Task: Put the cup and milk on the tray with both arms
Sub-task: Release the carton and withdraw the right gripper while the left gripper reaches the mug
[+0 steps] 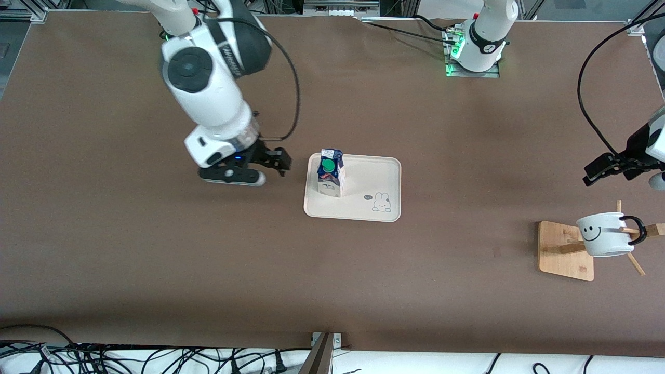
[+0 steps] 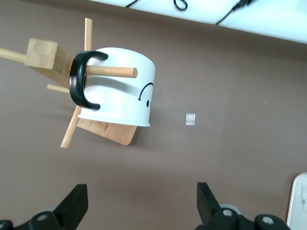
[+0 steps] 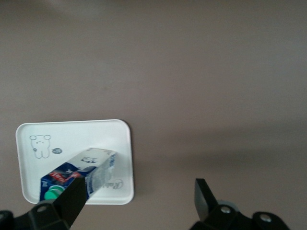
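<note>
The milk [image 1: 331,172] is standing upright on the tray [image 1: 363,210], at the tray's end toward the right arm, and the right gripper [image 1: 274,162] is hanging open and empty over the bare tabletop [image 1: 332,280] just beside that end of the tray. The cup [image 1: 606,234] is hanging by its black handle on a peg of the wooden rack [image 1: 563,252], well apart from the tray at the left arm's end of the tabletop. The left gripper [image 1: 605,170] is hovering open and empty over the tabletop near the rack.

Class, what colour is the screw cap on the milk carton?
Green. The milk carton's screw cap shows best in the front view.
</note>
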